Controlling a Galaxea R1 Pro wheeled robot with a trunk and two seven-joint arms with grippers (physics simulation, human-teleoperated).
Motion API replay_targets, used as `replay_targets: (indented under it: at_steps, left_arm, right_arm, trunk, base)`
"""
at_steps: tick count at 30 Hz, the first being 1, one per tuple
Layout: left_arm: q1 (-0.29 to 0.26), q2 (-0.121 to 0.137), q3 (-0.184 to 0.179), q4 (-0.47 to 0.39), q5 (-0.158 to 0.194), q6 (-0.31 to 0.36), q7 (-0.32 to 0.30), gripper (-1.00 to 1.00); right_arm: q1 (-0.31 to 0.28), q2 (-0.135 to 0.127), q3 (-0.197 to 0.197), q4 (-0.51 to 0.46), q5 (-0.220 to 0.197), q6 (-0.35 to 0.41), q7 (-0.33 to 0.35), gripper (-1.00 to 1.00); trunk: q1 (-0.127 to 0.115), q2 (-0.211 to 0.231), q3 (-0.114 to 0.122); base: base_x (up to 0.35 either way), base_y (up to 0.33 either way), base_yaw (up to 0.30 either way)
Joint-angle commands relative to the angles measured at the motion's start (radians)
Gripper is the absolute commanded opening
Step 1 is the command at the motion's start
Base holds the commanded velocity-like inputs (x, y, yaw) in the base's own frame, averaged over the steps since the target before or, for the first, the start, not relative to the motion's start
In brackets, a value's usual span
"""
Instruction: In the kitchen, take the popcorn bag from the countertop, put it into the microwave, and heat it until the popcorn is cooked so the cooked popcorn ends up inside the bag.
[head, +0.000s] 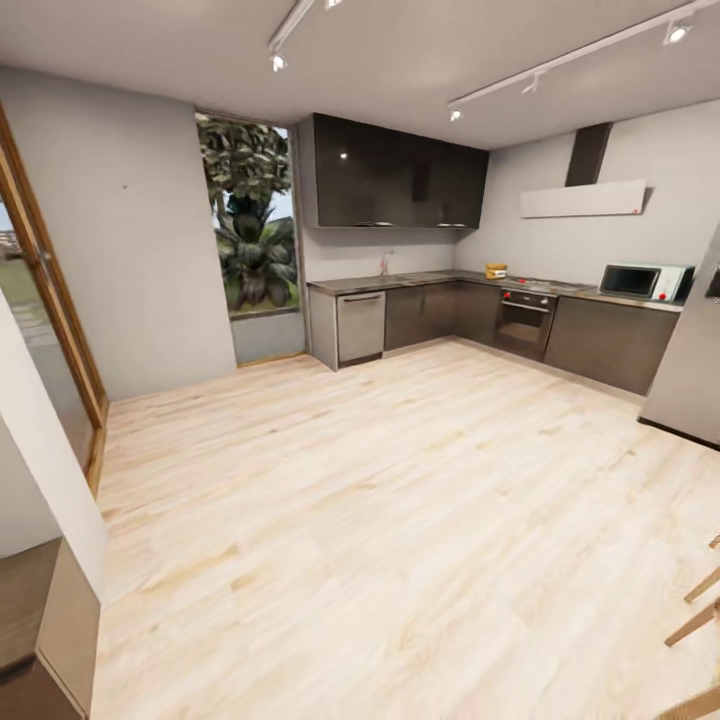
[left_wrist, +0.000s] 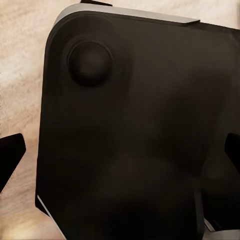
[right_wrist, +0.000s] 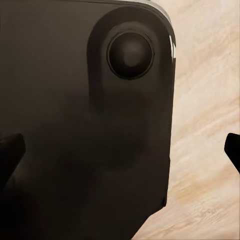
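Clearly, both grippers are spread wide with nothing between them: the left gripper (left_wrist: 120, 150) and the right gripper (right_wrist: 120, 147) each hang over the robot's black base (left_wrist: 135, 130) (dark fingertips at the picture edges). Far across the wooden floor (head: 400, 520), the microwave (head: 645, 281) stands on the countertop (head: 430, 279); I cannot make out the popcorn bag.

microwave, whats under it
The microwave sits on the countertop, with dark cabinet fronts below. Their contents are hidden.
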Motion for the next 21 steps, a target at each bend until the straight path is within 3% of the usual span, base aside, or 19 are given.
replay_targets:
  at_steps: [1,21]
  left_arm:
    - [0.000,0.000,0.000,-0.001,0.008,-0.001,0.000,1.00]
    - [0.000,0.006,0.001,-0.001,0.011,-0.001,-0.002,1.00]
  right_arm:
    - [-0.001,0.000,-0.001,0.001,-0.001,-0.005,-0.001,1.00]
    - [-0.001,0.000,-0.002,0.001,-0.001,-0.005,-0.001,1.00]
  trunk:
    - [0.000,0.000,-0.001]
    - [0.000,0.000,-0.001]
  base:
    - [0.000,0.000,-0.245]
    - [0.000,0.000,-0.245]
